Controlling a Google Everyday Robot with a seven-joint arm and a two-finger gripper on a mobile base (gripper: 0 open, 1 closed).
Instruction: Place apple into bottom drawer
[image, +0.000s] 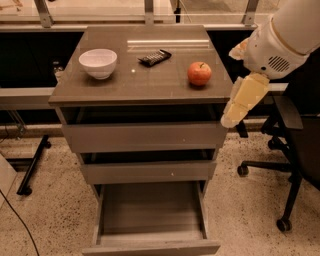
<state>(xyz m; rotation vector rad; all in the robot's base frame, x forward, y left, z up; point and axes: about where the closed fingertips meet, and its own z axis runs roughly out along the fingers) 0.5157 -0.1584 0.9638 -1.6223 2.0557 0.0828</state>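
Note:
The red-orange apple (199, 73) sits on the right side of the cabinet top (150, 82). The bottom drawer (150, 206) is pulled out towards me, and its grey floor is bare. My gripper (239, 106), cream-coloured, hangs from the white arm (280, 42) just off the cabinet's right edge. It is right of the apple, slightly lower, and not touching it. It holds nothing that I can see.
A white bowl (98, 62) and a flat black object (154, 57) lie on the cabinet top. The two upper drawers (142, 137) are slightly ajar. An office chair (295, 150) stands to the right, and a black stand foot (32, 170) to the left.

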